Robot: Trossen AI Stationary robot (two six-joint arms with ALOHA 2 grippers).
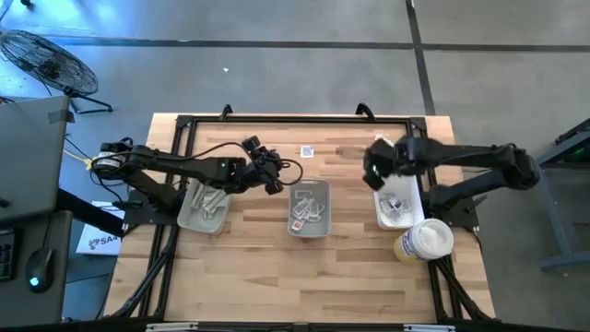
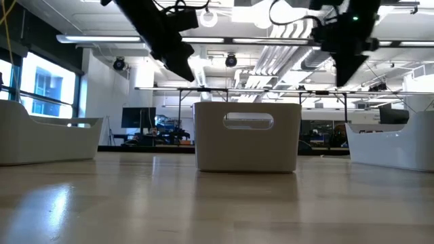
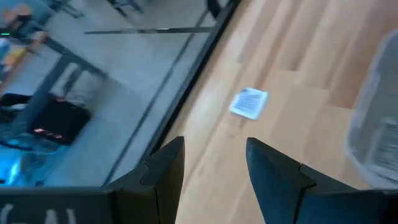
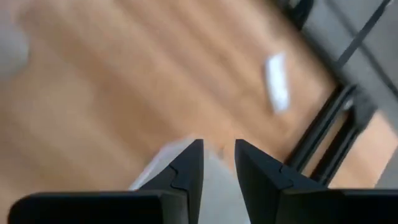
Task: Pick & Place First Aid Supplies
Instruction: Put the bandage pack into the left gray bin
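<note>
A square white-grey sachet [image 1: 307, 152] [image 3: 249, 103] lies flat on the wood near the far edge. It also shows in the left wrist view. More packets lie in the middle tray [image 1: 309, 207], the left tray [image 1: 203, 205] and the right tray [image 1: 396, 205]. My left gripper [image 1: 273, 177] [image 3: 214, 162] is open and hangs above the table, just short of the sachet. My right gripper [image 1: 376, 168] [image 4: 219, 162] hovers by the right tray's far end, its fingers part open. My right gripper holds nothing between its two fingers. The right tray below shows in the narrow gap and spreads out past one finger. The gripper is lifted clear of the table.
A round white tub with a yellow label [image 1: 424, 240] stands near the right tray's near end. In the low view the middle tray [image 2: 247, 135] stands straight ahead, with the side trays [image 2: 47, 139] [image 2: 393, 146] flanking it. A black frame rail [image 3: 186, 74] runs along the far edge.
</note>
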